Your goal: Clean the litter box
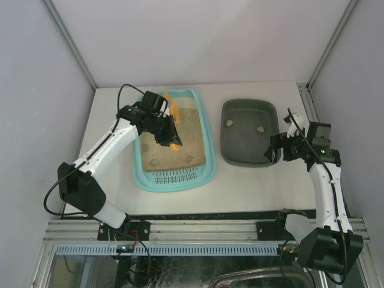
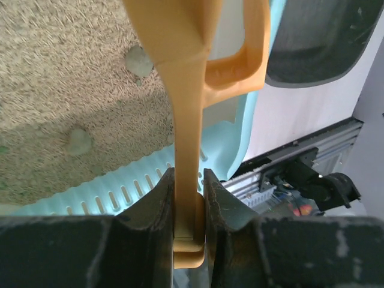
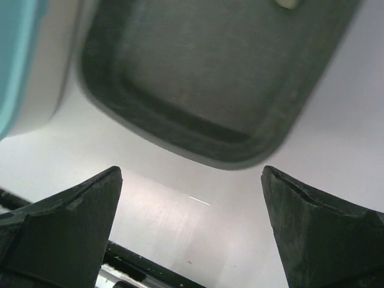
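From above: one litter box point(image 1: 207, 132) left of centre on the table point(image 1: 240, 189), with tan sand point(image 1: 192, 129) inside and a grate point(image 1: 174, 178) at the near end. One grey tray point(image 1: 223, 141) near it on the right, not touching. One orange scoop point(image 1: 172, 105), clamped in the left gripper point(image 1: 171, 138) over the sand. Three clumps point(image 1: 154, 161) lying in the sand near the grate, and two pieces point(image 1: 228, 123) already in the grey tray. Right gripper point(image 1: 277, 150) hovering by the tray's near right corner, grasping nothing.

Left wrist: jaws pinched tight on the scoop's point(image 2: 186, 120) handle, running up and away from the camera. Two clumps point(image 2: 78, 141) countable here, both untouched, with the grate point(image 2: 132, 186) just below them.

Right wrist: fingers point(image 3: 72, 204) spread wide, nothing between them. Beneath, only bare table and the near rim of the grey tray point(image 3: 180, 126). One piece point(image 3: 288, 3) showing at the frame's top edge.

Judged from this: scooping stage, roughly half done, with three clumps left in the sand. Next calls for lowering the scoop into the sand behind a clump, sliding under it and lifting level. Then letting loose sand fall through and carrying across to the grey tray without tipping early.
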You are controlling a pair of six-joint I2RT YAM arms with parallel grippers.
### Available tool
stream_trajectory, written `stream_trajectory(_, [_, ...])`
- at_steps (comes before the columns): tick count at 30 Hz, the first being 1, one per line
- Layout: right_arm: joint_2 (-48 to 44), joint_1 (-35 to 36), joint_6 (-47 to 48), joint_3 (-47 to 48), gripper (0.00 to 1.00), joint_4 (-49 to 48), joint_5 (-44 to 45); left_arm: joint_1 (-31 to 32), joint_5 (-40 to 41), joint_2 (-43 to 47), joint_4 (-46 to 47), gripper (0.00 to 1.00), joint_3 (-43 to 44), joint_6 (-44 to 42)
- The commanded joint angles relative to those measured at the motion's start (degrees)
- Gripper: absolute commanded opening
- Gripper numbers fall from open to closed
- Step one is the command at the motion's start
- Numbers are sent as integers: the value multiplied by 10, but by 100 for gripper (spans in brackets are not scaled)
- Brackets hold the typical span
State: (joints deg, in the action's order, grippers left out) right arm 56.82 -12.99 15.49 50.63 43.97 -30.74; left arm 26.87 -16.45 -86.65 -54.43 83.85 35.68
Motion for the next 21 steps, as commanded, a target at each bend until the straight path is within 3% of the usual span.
stream_trajectory(1, [31, 98, 17, 45, 100, 1, -79, -13, -79, -4, 51, 0, -10, 49])
stream_trajectory(7, [141, 324, 150, 119, 100, 46, 26, -45, -107, -32, 75, 0, -28, 90])
stream_trajectory(16, [274, 422, 198, 166, 100, 31, 76, -74, -105, -96, 51, 0, -32, 168])
stream_trajectory(21, [318, 429, 187, 179, 100, 26, 56, -76, 0, -188, -73, 0, 75, 181])
